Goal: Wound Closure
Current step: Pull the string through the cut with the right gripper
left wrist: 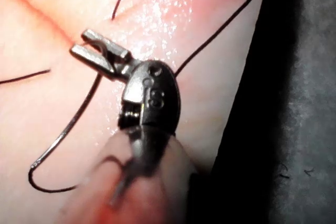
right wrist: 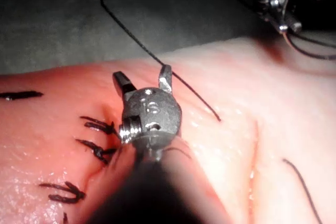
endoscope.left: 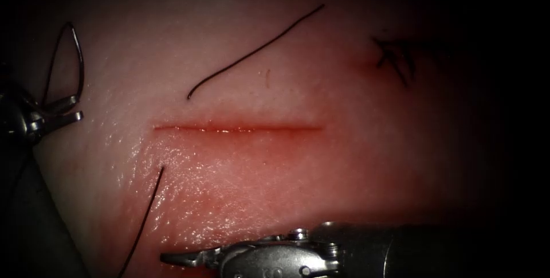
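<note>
At the far left, past the left end of the cut, the left tool (endoscope.left: pixel 71 110) has its two jaws drawn narrow on the one needle (endoscope.left: pixel 82 66). In the left wrist view the grip seems to be near one end of the curve, and the rest of the needle (left wrist: pixel 68 129) arcs away free, out of the tissue (endoscope.left: pixel 286 186). A single straight cut (endoscope.left: pixel 238 129) runs across the middle of the tissue, with no stitch across it. Two dark strands lie loose on the surface. The long thread (endoscope.left: pixel 258 46) slants above the cut. The short thread (endoscope.left: pixel 143 220) lies below the cut's left end and runs off the lower edge. Low in the middle, the right tool (endoscope.left: pixel 172 258) points left; the right wrist view shows its two jaws (right wrist: pixel 143 77) spread wide and holding nothing. At the upper right sits one cluster of dark stitches (endoscope.left: pixel 395 57).
</note>
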`<state>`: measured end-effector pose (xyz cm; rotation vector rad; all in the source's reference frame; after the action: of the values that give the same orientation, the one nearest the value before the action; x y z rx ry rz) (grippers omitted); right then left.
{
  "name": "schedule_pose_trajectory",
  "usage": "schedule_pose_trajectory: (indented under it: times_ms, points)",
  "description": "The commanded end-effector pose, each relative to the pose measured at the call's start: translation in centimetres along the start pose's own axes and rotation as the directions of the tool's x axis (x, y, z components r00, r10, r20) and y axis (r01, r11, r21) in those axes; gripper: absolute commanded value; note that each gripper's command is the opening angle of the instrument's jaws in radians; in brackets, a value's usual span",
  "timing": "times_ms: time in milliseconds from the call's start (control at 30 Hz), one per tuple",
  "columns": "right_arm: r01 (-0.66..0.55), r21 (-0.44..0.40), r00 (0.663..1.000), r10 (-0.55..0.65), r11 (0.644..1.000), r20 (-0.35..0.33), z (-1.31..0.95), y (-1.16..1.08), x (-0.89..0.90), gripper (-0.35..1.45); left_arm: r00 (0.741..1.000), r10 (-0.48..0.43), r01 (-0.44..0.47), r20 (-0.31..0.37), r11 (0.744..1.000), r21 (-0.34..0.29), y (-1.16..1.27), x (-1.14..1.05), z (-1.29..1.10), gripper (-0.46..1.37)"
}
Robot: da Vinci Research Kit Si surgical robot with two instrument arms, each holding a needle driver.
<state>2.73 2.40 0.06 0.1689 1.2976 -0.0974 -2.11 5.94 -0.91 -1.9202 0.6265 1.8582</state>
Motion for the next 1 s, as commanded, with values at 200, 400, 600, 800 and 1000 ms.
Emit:
schedule_pose_trajectory:
  times_ms: [200,400,600,800,1000]
  points:
    - [0.021,-0.035,1.000,-0.021,0.999,0.018,0.00,0.34,-0.38,1.18,1.000,0.001,-0.001,0.003,1.000,-0.009,0.04,0.00,0.03,-0.35]
    - [0.031,-0.039,0.999,-0.030,0.999,0.027,0.23,0.61,-0.78,1.10,1.000,0.001,-0.001,0.002,1.000,-0.009,0.04,0.00,0.03,-0.35]
    - [0.052,-0.033,0.998,-0.051,0.998,0.031,0.63,0.76,-1.06,1.08,1.000,0.001,-0.001,0.002,1.000,-0.009,0.05,0.00,0.03,-0.35]
    - [0.046,-0.033,0.999,-0.045,0.998,0.029,0.96,0.84,-1.24,1.08,1.000,0.001,-0.001,0.002,1.000,-0.009,0.06,0.00,0.04,-0.35]
    - [0.035,-0.016,0.999,-0.035,0.999,0.019,1.07,0.82,-1.28,0.59,1.000,0.001,-0.001,0.004,1.000,-0.010,0.06,0.00,0.06,-0.35]
